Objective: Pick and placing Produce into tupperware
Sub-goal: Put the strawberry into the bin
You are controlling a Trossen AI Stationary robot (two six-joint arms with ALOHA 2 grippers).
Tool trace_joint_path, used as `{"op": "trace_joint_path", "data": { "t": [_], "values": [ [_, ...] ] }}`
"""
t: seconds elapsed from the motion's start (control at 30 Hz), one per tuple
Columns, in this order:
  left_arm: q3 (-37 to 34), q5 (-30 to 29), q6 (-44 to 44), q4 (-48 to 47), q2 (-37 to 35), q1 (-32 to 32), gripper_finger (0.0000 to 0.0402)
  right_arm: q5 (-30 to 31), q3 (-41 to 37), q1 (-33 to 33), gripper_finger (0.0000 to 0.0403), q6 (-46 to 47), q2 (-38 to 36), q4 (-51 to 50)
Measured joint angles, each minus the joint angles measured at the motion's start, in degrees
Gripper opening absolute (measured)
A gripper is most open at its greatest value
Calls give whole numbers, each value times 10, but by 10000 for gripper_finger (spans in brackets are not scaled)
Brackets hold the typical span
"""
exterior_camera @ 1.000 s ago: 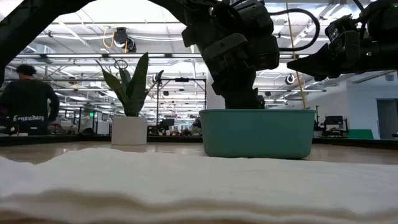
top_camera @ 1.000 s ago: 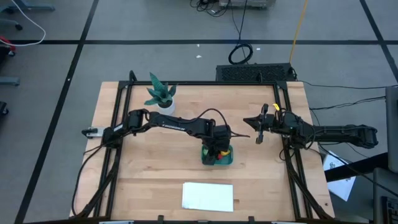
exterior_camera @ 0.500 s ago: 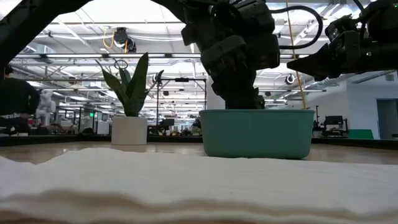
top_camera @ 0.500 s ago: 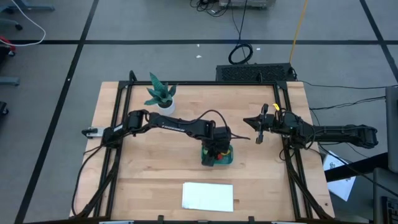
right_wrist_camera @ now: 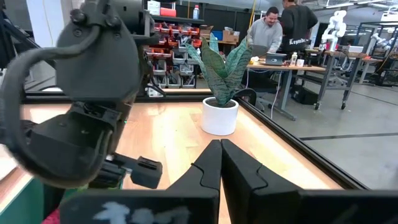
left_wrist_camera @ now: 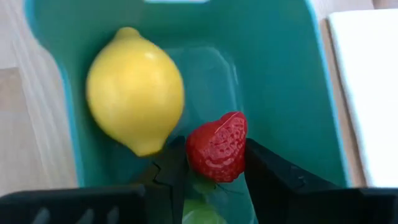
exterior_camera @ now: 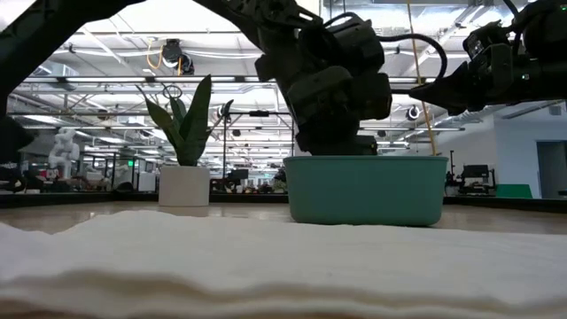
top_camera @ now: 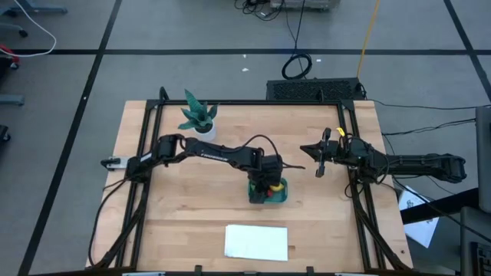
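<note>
Left wrist view: we see our left claw clamping the small red toy strawberry inside the teal plastic tupperware, beside the yellow lemon; right claw clenched.

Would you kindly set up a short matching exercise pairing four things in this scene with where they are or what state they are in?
Things:
1. strawberry
2. lemon
3. plant
4. right pincer

States:
A. shut, holding nothing, off to the tub's side
B. lying loose in the tub
C. between the left pincer's fingers
D. in a white pot at the table's far left

Pairs: 1-C, 2-B, 3-D, 4-A
</note>
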Motion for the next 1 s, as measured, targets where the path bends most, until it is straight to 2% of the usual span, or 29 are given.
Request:
{"op": "trace_joint_path", "data": {
  "t": [0.83,1.0],
  "values": [
    [-19,-27,55,12,-1,-3,127,0,0,0,0,0,0,0],
    [-19,-28,54,11,-1,-2,141,0,0,0,0,0,0,0]
  ]
}}
